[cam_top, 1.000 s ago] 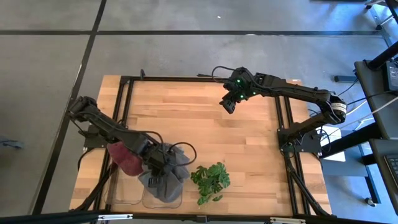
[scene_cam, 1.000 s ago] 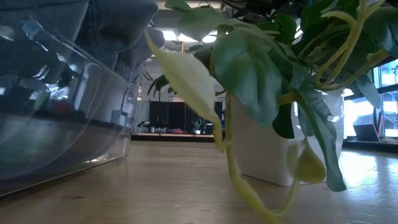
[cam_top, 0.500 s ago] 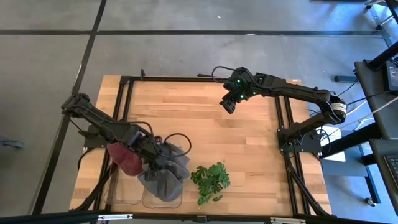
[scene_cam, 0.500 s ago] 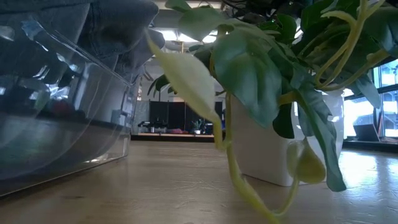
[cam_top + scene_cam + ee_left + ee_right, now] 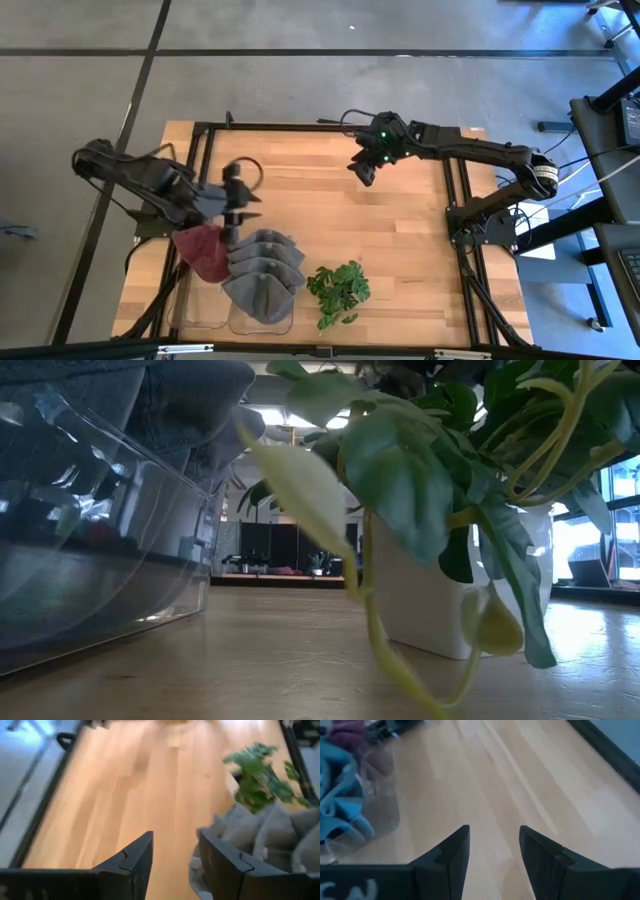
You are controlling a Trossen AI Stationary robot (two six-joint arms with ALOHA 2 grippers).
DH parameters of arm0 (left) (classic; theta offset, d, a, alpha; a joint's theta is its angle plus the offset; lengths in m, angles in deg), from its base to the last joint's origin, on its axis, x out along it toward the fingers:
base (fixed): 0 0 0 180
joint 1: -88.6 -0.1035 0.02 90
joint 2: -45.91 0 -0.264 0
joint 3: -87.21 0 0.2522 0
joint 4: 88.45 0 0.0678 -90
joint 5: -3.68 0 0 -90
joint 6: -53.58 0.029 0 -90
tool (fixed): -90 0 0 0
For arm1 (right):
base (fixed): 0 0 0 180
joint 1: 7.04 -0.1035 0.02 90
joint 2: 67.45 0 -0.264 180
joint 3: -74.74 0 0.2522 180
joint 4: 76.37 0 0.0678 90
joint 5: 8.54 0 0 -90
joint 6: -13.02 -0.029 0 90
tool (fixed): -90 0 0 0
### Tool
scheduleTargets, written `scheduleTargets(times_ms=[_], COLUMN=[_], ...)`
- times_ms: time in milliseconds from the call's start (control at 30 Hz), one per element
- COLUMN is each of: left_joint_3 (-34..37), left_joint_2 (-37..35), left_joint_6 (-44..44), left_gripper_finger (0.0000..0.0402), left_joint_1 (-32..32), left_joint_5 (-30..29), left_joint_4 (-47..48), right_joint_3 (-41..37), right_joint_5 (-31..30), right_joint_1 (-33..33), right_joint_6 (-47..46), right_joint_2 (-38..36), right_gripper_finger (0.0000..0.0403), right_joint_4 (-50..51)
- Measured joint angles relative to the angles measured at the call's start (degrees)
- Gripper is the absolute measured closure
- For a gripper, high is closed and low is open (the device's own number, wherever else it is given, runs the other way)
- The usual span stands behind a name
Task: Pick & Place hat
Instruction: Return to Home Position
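Landmark = plant (image 5: 338, 290), at the near edge of the table (image 5: 330, 215).

Gray caps (image 5: 262, 272): stacked pile just beside the plant, sitting in the transparent bin (image 5: 110, 550). A maroon cap (image 5: 203, 255) touches the pile on the side away from the plant.

Left gripper (image 5: 175, 842): high view puts it up over the table beyond the cap pile from the plant, near but not touching the caps. Its wrist view adds what the overhead can't: fingers (image 5: 135, 862) apart w/ bare wood btwn them, holding nothing, w/ the gray pile and the plant both ahead of it.

Right gripper (image 5: 495, 831): well apart from the plant, over the far half of the table. Its wrist view shows the fingers spread and empty above wood, w/ the bin and cloth far off.

Low view only: the bin's clear wall, gray fabric bulging above its rim, and the plant's white pot (image 5: 425, 605), which the leaves hide from overhead. Part of the right arm shows in it. The overhead barely shows the bin, just a faint outline around the pile.
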Motion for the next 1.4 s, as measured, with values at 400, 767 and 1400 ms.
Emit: scheduleTargets(times_ms=[400,767,1400], left_joint_3=[21.80,40.34,55.71], left_joint_2=[-24.17,-43.34,-49.42], left_joint_6=[5.79,4.31,3.27], left_gripper_finger=[0.0248,0.0247,0.0251], left_joint_1=[-11.28,-30.15,-47.58], left_joint_5=[12.15,22.22,34.90], left_joint_4=[-25.84,-36.01,-49.15], right_joint_3=[-20.13,-45.71,-60.42], right_joint_5=[6.32,5.91,4.21], right_joint_1=[-1.87,-2.25,-2.21], right_joint_6=[1.34,-6.55,-7.23], right_joint_2=[-17.61,-36.77,-48.69], right_gripper_finger=[0.0231,0.0231,0.0231], right_joint_4=[-24.32,-46.85,-59.97])
